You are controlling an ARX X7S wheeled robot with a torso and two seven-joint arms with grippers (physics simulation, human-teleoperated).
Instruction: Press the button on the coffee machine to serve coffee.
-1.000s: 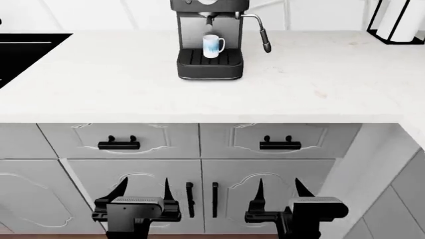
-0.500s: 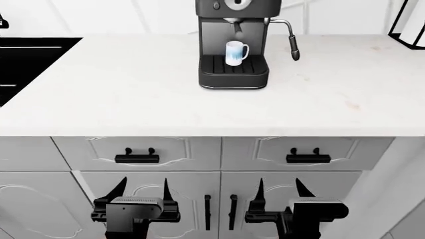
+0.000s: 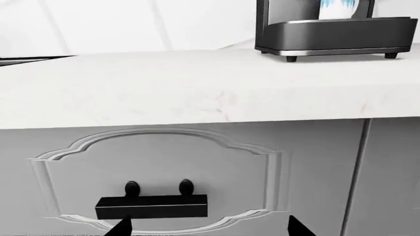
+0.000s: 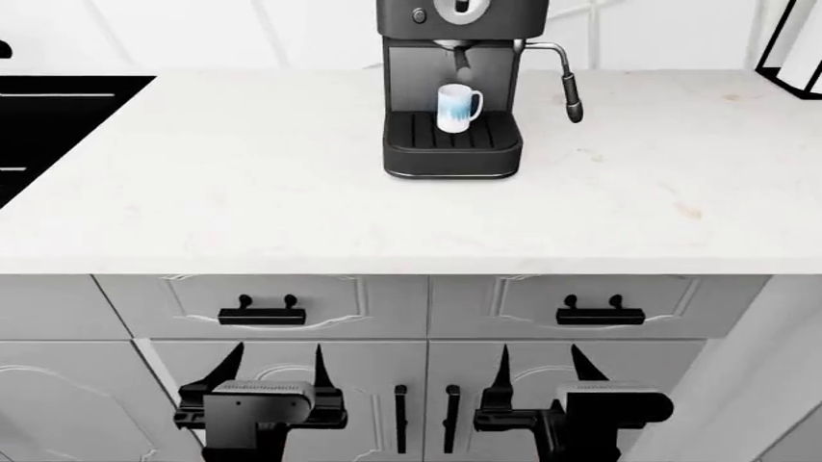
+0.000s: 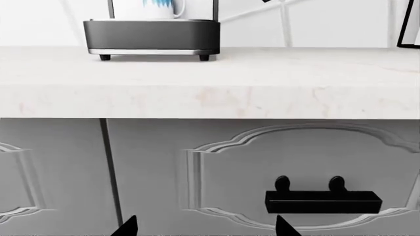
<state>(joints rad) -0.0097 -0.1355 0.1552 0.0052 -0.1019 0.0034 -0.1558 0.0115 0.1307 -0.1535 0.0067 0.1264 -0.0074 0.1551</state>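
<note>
The coffee machine [image 4: 452,96] stands at the back of the white counter, black with a grey front. A small round button [image 4: 419,14] sits beside its silver dial [image 4: 460,8]. A white and blue mug [image 4: 455,106] rests on the drip tray, and the steam wand [image 4: 569,91] hangs at the machine's right. Both grippers are low in front of the cabinets, well short of the machine. My left gripper [image 4: 273,371] [image 3: 210,228] is open and holds nothing. My right gripper [image 4: 544,371] [image 5: 206,228] is also open and holds nothing. Each wrist view shows only the machine's base [image 3: 335,37] [image 5: 151,37].
A black sink [image 4: 52,115] is set into the counter at the far left. A black-framed holder [image 4: 796,48] stands at the back right. Drawers with black handles [image 4: 262,314] [image 4: 600,314] run under the counter edge, above the cabinet doors.
The head view has shifted: the machine and counter now sit further right and lower in the picture than a second ago. Both grippers keep the same open pose.
</note>
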